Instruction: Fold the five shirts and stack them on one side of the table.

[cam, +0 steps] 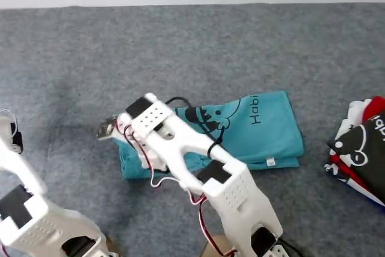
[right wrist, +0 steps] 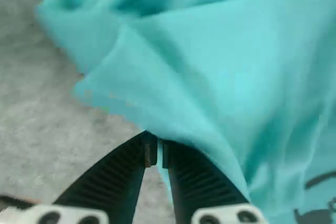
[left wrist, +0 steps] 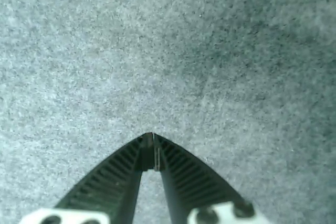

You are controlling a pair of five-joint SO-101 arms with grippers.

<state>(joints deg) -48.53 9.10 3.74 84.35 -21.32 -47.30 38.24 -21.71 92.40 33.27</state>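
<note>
A teal shirt (cam: 258,127) with a black print lies partly folded in the middle of the grey table. My right gripper (right wrist: 156,144) is shut on a fold of the teal shirt (right wrist: 220,72) at its edge. From above, the right gripper (cam: 108,128) sits at the shirt's left end, with the white arm lying across the cloth. My left gripper (left wrist: 153,141) is shut with nothing in it, pointing at bare grey table (left wrist: 168,51). The left arm (cam: 24,209) stands at the near left corner.
A pile of other shirts (cam: 361,148), black, red and white, lies at the right edge of the table. Bare grey table (cam: 180,46) stretches across the far side and the left.
</note>
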